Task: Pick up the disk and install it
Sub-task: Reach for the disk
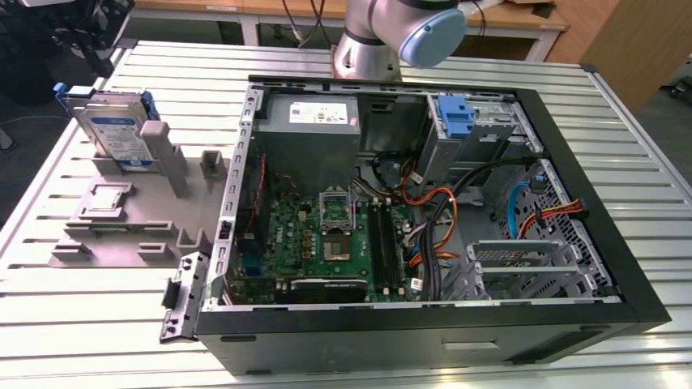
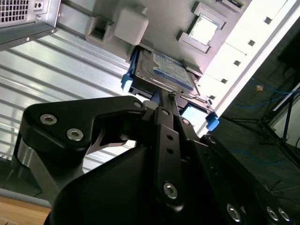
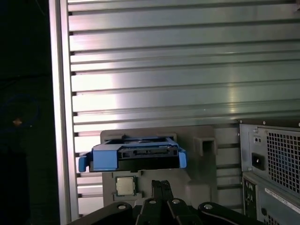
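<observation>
Progress on this job is close to nil, as we judge it. The disk (image 1: pixel 113 130) stands on edge in a slot of the grey fixture (image 1: pixel 108 235), which lies on the slatted table (image 1: pixel 65 324) outside the open computer case (image 1: pixel 649 312). In the exterior view we place the disk at about ten o'clock from the middle of the case, well apart from it. Its blue bracket is in place around its edges.

Inside the case, at about one o'clock, an upright blue latch (image 1: pixel 454 115) stands with no drive in it. The grey power supply (image 1: pixel 313 113) sits at about ten o'clock. We see no drive seated anywhere in the case.

In the first wrist view the gripper (image 3: pixel 161 185) points toward the disk. Its fingertips are pressed together and there is nothing between them. A strip of bare fixture separates them from the blue bracket, so we read the gripper as near the disk but apart from it. In the second wrist view the tips come up just beside the disk's edge, and we cannot tell from that angle whether they touch it.

Both halves of the task are therefore outstanding, since the disk has been neither picked up nor installed.
</observation>
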{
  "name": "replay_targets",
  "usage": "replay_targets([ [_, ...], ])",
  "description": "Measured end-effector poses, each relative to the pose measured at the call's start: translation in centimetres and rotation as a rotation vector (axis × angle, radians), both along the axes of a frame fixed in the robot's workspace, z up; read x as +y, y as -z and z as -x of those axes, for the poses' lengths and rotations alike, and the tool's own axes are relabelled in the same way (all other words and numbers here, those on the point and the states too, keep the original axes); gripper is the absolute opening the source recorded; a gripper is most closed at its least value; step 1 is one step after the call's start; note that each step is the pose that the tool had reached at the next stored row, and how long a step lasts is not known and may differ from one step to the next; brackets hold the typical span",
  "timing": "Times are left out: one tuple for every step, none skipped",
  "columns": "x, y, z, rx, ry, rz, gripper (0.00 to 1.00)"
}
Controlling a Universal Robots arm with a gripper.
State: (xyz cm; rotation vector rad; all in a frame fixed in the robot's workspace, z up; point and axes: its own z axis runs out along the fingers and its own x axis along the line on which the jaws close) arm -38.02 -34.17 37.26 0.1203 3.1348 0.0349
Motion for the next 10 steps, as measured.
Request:
replay_targets([
  [0.02, 0.02, 0.2, 0.0, 0.0, -0.0001, 0.1],
  [0.04, 0.04, 0.4, -0.0001, 0.0, -0.0001, 0.1],
  [0.07, 0.05, 0.59, -0.0001, 0.0, 0.0, 0.1],
  [0.1, 0.07, 0.77, -0.0001, 0.0, -0.0001, 0.1],
  [0.14, 0.09, 0.93, -0.0001, 0.0, -0.0001, 0.1],
  [0.19, 0.11, 1.1, 0.0, 0.0, -0.0001, 0.1],
  [0.26, 0.15, 1.27, -0.0002, 0.0, -0.0001, 0.1],
  [0.33, 0.18, 1.44, -0.0003, 0.0, -0.0001, 0.1],
  [0.41, 0.2, 1.6, -0.0001, 0.0, -0.0001, 0.1],
  [0.48, 0.22, 1.77, -0.0001, 0.0, 0.0, 0.1],
])
